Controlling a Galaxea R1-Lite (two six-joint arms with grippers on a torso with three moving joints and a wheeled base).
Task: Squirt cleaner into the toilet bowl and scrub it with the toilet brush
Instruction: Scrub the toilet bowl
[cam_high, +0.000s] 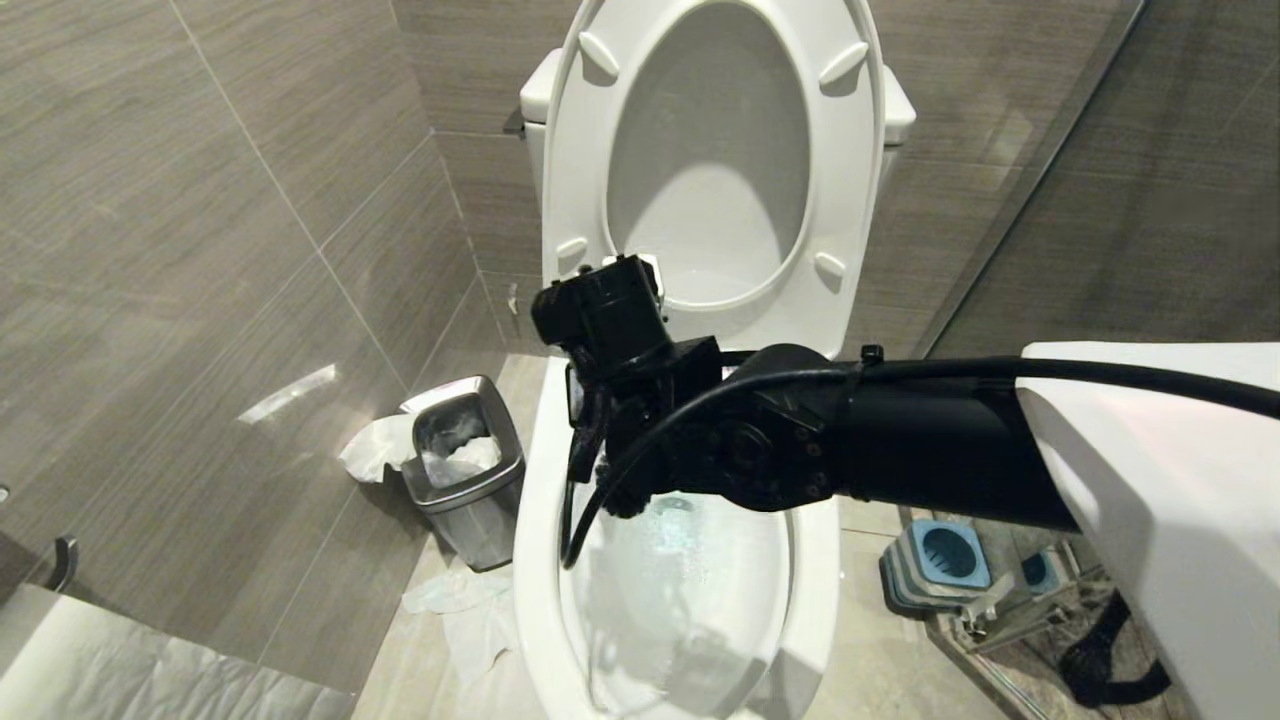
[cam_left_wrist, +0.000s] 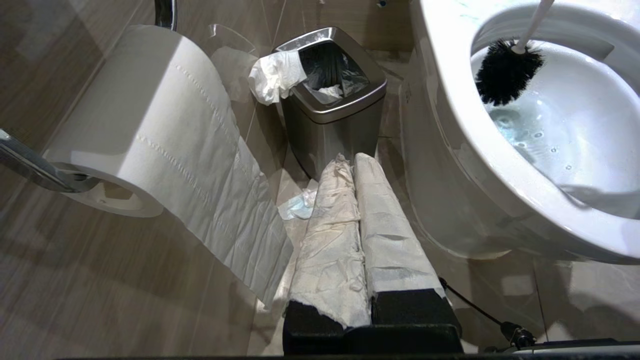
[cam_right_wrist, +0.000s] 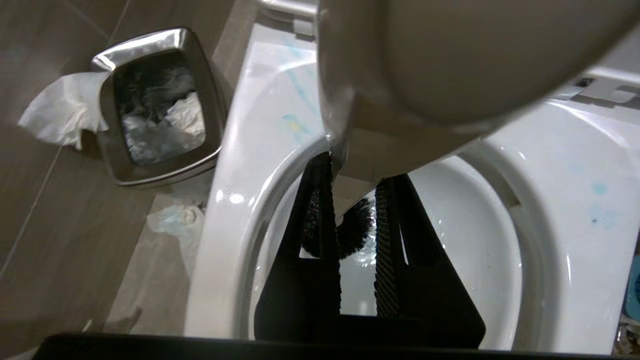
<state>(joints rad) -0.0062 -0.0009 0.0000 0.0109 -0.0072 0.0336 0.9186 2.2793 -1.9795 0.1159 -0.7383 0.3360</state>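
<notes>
My right arm (cam_high: 900, 440) spans the toilet bowl (cam_high: 535, 560), blocking its rear half. Steel bin (cam_high: 465, 470) crowds the bowl's left flank, tissue littering the floor beside it. Holder (cam_high: 940, 560) stands right of the bowl, a strip of bare floor between.

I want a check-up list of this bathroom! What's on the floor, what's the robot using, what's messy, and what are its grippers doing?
Surface: grey tiled floor, crumpled tissue lying by the bin.
Job's things: white ceramic toilet bowl, seat up; black-bristled toilet brush inside the bowl above bluish water.
Clutter: small steel bin stuffed with paper; toilet paper roll hanging unrolled; blue-and-grey brush holder on the floor.
Grippers: right gripper over the bowl, shut on the brush handle; left gripper shut, paper-wrapped, idle near the bin.
Cables: black cable along the right arm.
Surroundings: grey tiled walls.
</notes>
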